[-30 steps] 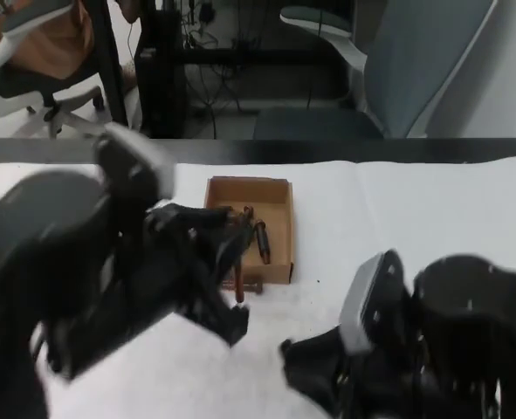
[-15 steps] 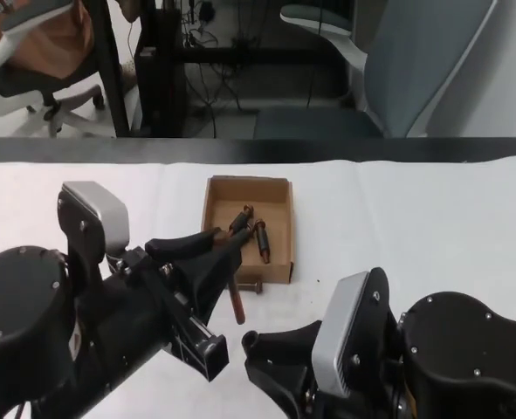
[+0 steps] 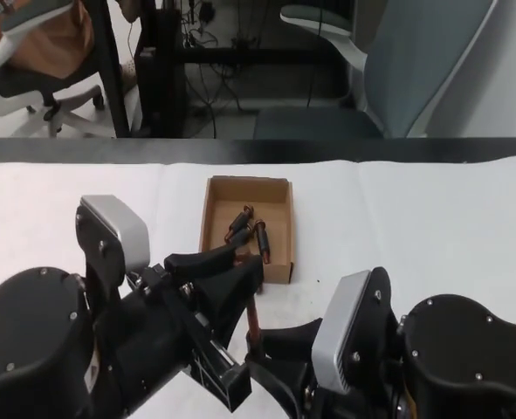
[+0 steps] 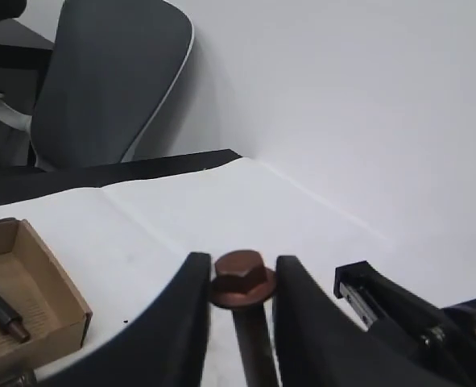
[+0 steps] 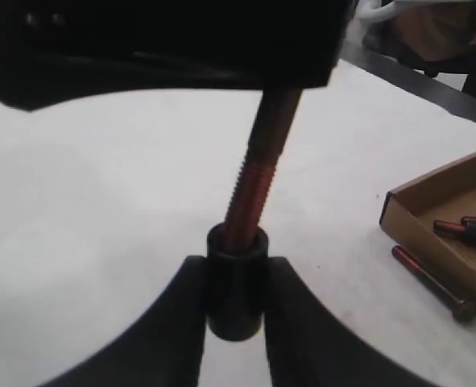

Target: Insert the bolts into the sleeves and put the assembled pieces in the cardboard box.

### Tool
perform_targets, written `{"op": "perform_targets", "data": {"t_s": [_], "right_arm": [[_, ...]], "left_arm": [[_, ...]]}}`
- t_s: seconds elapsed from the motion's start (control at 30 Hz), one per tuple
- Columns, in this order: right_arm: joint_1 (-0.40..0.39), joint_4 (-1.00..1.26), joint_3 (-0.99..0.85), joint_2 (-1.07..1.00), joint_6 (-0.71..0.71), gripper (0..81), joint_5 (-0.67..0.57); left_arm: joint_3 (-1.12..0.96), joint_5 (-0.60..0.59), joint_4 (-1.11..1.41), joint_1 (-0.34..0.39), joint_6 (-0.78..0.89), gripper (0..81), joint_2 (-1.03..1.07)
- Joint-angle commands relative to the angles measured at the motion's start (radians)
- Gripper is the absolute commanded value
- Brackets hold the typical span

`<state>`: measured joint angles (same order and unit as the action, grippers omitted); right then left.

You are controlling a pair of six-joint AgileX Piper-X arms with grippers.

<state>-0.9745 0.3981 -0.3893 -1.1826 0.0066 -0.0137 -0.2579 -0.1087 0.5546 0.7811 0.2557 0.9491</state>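
- Right wrist view: the right gripper (image 5: 236, 270) is clamped on a black sleeve (image 5: 236, 294), which stands upright between its two fingers.
- A copper-coloured bolt (image 5: 258, 169) has its threaded end in the sleeve's mouth — its shank slants up from there to the left arm.
- From the left wrist, the left gripper (image 4: 239, 270) pinches that bolt just under its hex head, one finger on either side.
- Seen from the high view, the two grippers meet over the white table (image 3: 432, 218), on the near side of the cardboard box (image 3: 250, 182).
- Assembled pieces (image 3: 262, 241) lie inside the box — a loose bolt (image 5: 431, 282) lies on the table just beside its outer wall.
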Motion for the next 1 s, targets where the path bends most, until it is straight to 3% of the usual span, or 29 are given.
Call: {"op": "perform_targets", "data": {"t_s": [0.0, 0.27, 0.6, 0.7, 0.73, 0.8, 0.97], "right_arm": [[0.000, 0.071, -0.007, 0.004, 0.016, 0.4, 0.030], [0.000, 0.048, -0.009, 0.065, 0.134, 0.4, 0.062], [0.000, -0.025, -0.009, 0.081, 0.144, 0.4, 0.079], [0.000, -0.025, -0.009, 0.081, 0.144, 0.4, 0.079], [0.000, -0.027, -0.009, 0.081, 0.144, 0.4, 0.079], [0.003, -0.027, -0.009, 0.081, 0.144, 0.4, 0.079], [0.049, -0.069, -0.009, 0.081, 0.144, 0.4, 0.107]], "left_arm": [[0.001, -0.025, -0.001, 0.012, 0.006, 1.8, -0.002], [0.001, -0.014, -0.096, 0.009, -0.097, 1.8, -0.002], [0.001, -0.174, -0.095, 0.009, -0.171, 0.4, -0.002], [0.001, -0.204, -0.098, 0.009, -0.176, 19.9, -0.002], [0.001, -0.200, -0.098, 0.009, -0.181, 32.9, -0.002], [0.001, -0.198, -0.094, 0.009, -0.182, 68.6, -0.002], [-0.002, -0.120, -0.078, 0.009, -0.182, 70.0, -0.015]]}}
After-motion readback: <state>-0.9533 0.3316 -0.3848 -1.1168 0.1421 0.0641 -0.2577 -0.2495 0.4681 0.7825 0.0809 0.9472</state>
